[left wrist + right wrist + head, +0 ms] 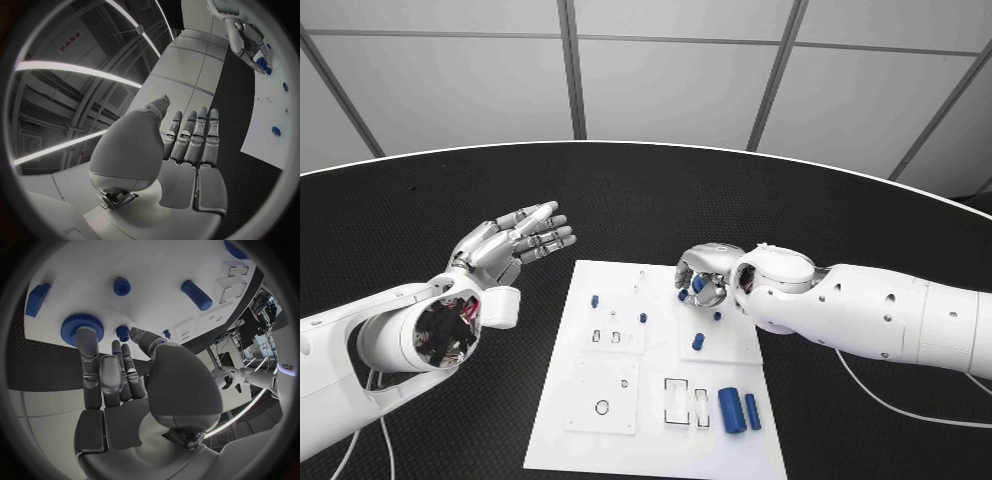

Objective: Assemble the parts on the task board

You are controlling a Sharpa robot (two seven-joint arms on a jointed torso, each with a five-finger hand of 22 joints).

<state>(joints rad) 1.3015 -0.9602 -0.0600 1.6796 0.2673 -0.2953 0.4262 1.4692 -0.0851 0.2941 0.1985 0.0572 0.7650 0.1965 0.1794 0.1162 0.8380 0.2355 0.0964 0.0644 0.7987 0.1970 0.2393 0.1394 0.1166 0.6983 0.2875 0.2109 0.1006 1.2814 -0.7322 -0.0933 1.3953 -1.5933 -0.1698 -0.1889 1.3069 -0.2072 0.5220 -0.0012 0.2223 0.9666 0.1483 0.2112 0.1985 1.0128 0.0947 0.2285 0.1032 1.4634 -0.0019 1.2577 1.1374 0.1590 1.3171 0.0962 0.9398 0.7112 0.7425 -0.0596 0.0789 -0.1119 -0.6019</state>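
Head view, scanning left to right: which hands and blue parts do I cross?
Left robot hand → small blue peg on the task board → blue peg → right robot hand → long blue cylinder → slimmer blue cylinder.

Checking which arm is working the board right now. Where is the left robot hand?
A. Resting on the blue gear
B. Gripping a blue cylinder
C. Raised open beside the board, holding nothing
C: the left robot hand hangs open off the task board, fingers straight and empty.
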